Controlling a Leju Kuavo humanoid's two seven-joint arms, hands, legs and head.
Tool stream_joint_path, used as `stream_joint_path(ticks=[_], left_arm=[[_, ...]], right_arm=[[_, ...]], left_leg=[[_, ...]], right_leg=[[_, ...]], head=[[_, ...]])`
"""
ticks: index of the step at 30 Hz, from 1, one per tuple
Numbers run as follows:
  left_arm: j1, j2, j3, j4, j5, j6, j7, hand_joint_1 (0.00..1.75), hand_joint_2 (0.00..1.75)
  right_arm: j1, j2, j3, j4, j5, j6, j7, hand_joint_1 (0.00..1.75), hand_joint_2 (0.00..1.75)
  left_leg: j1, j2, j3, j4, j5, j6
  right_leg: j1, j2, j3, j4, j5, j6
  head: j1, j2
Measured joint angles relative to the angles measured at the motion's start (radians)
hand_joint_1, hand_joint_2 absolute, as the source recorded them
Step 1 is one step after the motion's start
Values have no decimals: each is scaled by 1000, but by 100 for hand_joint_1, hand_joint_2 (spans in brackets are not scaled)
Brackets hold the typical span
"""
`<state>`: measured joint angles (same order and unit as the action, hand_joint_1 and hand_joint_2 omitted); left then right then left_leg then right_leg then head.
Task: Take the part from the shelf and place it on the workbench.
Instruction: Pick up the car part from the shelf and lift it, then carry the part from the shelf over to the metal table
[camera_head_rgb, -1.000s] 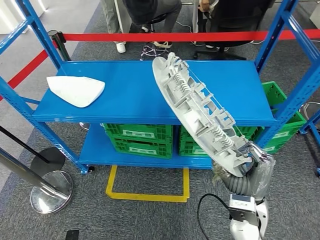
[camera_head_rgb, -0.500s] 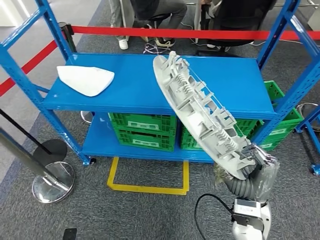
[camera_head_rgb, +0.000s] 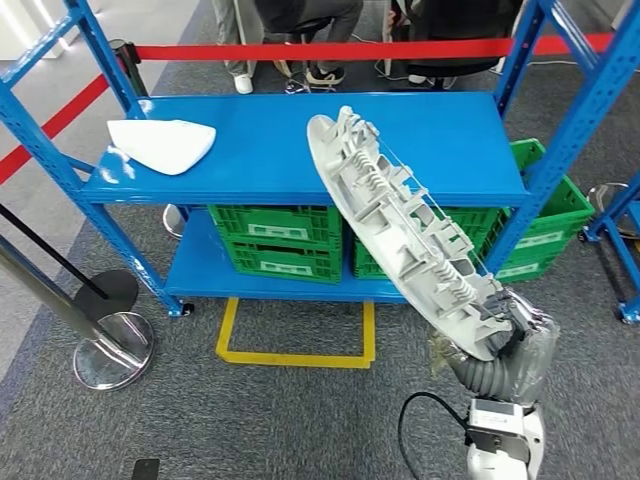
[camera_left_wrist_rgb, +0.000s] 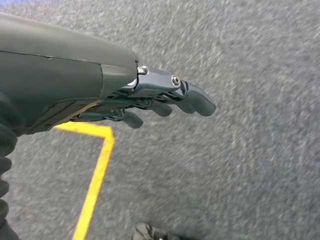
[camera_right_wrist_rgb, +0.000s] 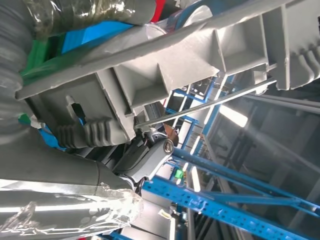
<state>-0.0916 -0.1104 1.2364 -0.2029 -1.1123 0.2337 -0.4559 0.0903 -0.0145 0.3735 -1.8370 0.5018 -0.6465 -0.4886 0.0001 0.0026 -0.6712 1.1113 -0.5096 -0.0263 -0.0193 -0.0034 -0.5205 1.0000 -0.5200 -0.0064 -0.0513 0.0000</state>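
A: From the head view, what is the right hand (camera_head_rgb: 507, 325) doing?

B: It is gripping the near end of the long grey part (camera_head_rgb: 400, 225), which is slanting up and away across the front of the blue shelf (camera_head_rgb: 272, 150), clear of its top board.

A: Anything lying on that shelf?

B: A white piece (camera_head_rgb: 160, 144) is resting at its left end, and green crates (camera_head_rgb: 275, 240) are sitting on the lower board.

A: And the left wrist view?

B: The left hand (camera_left_wrist_rgb: 158, 97) is hanging over grey carpet, fingers (camera_left_wrist_rgb: 198, 102) stretched out and holding nothing, beside a yellow floor line (camera_left_wrist_rgb: 94, 175).

A: The right wrist view?

B: The part's ribbed underside (camera_right_wrist_rgb: 158, 75) is lying against the hand, with blue shelf beams (camera_right_wrist_rgb: 226, 200) behind.
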Motion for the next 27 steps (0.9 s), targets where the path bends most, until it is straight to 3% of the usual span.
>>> stream_joint_path(ticks=[2, 3, 4, 5, 6, 8, 10, 12, 14, 17, 18, 19, 20, 22, 24, 25, 27], left_arm=[[0, -1, 0, 0, -1, 0, 0, 0, 175], [0, -2, 0, 0, -1, 0, 0, 0, 175], [0, -2, 0, 0, -2, 0, 0, 0, 175], [0, -2, 0, 0, -2, 0, 0, 0, 175], [-1, -2, 0, 0, -2, 0, 0, 0, 175], [-4, -1, 0, 0, -2, 0, 0, 0, 175], [-6, 0, 0, 0, -4, 0, 0, 0, 175], [-4, -1, 0, 0, -5, 0, 0, 0, 175], [-3, -3, 0, 0, -5, 0, 0, 0, 175], [-4, -4, -1, 0, -6, 0, 0, 0, 175], [-4, -5, -1, 0, -7, -1, -1, 0, 175], [-3, -5, -1, 0, -8, -1, -2, 0, 175], [-3, -6, -1, 0, -8, -2, -2, 0, 175], [-2, -7, -2, 0, -9, -1, -3, 0, 175], [-3, -7, -2, 0, -10, 0, -3, 0, 175], [-3, -7, -2, 0, -10, 0, -3, 0, 175], [-3, -6, -2, 0, -11, 1, -3, 0, 175]], right_arm=[[2, 0, -1, -2, 0, 0, 0, 175, 175], [2, 0, -2, -2, 0, 0, 0, 175, 175], [3, 0, -2, -2, 0, 0, 0, 175, 175], [3, 0, -3, -2, 0, 0, 0, 175, 175], [3, 0, -3, -2, 0, -1, 0, 175, 175], [3, 0, -4, -3, 0, -1, 0, 175, 175], [2, 0, -5, -5, 0, -1, 1, 175, 175], [3, 0, -6, -5, 1, 0, 1, 175, 175], [4, 0, -8, -5, 1, 0, 1, 175, 175], [4, -2, -13, -5, 0, 2, 2, 175, 175], [6, -2, -14, -5, 0, 3, 3, 175, 175], [7, -3, -14, -5, -1, 5, 3, 175, 175], [8, -4, -15, -5, -2, 7, 4, 175, 175], [9, -5, -16, -5, -2, 11, 4, 175, 175], [9, -5, -17, -6, -2, 14, 4, 175, 175], [10, -5, -18, -7, -2, 14, 4, 175, 175], [13, -5, -19, -9, -3, 14, 4, 175, 175]], left_leg=[[3, 0, -33, 131, -77, -6], [3, 0, -34, 170, -89, -6], [3, 0, -18, 173, -81, -3], [3, 0, 15, 137, -59, 1], [2, -1, 63, 73, -33, 9], [-3, -2, 156, -69, -10, 26], [-8, -4, 189, -135, -12, 35], [-9, -3, 183, -146, 2, 41], [-4, 1, 172, -157, 21, 47], [-5, 3, 144, -158, 42, 57], [-6, 3, 134, -157, 48, 58], [-8, 3, 125, -155, 54, 58], [-9, 3, 116, -153, 60, 57], [-11, 3, 105, -149, 67, 53], [-14, 3, 98, -142, 73, 46], [-15, 3, 95, -140, 76, 41], [-16, 3, 88, -136, 81, 31]], right_leg=[[3, -1, -24, 3, 17, -6], [4, -1, -36, 5, 25, -6], [6, -1, -47, 6, 32, -6], [8, 0, -57, 8, 39, -6], [10, 0, -66, 9, 46, -6], [15, 1, -79, 10, 59, -1], [16, -1, -88, 7, 74, 9], [13, -1, -93, 3, 87, 23], [14, 1, -110, 26, 60, 34], [11, 2, -167, 190, -58, 42], [11, 2, -179, 243, -78, 43], [11, 2, -177, 268, -78, 43], [11, 2, -157, 258, -60, 42], [11, 2, -69, 136, -13, 37], [13, 2, 15, 12, -2, 30], [15, 2, 33, -17, -7, 27], [14, 2, 36, -30, -7, 18]], head=[[-2, 0], [-2, 0], [-2, 0], [-2, 0], [-2, 0], [-1, 0], [-1, 0], [-2, 0], [1, 0], [6, 0], [6, 0], [6, 0], [6, 0], [6, 0], [5, 0], [5, 0], [6, 0]])
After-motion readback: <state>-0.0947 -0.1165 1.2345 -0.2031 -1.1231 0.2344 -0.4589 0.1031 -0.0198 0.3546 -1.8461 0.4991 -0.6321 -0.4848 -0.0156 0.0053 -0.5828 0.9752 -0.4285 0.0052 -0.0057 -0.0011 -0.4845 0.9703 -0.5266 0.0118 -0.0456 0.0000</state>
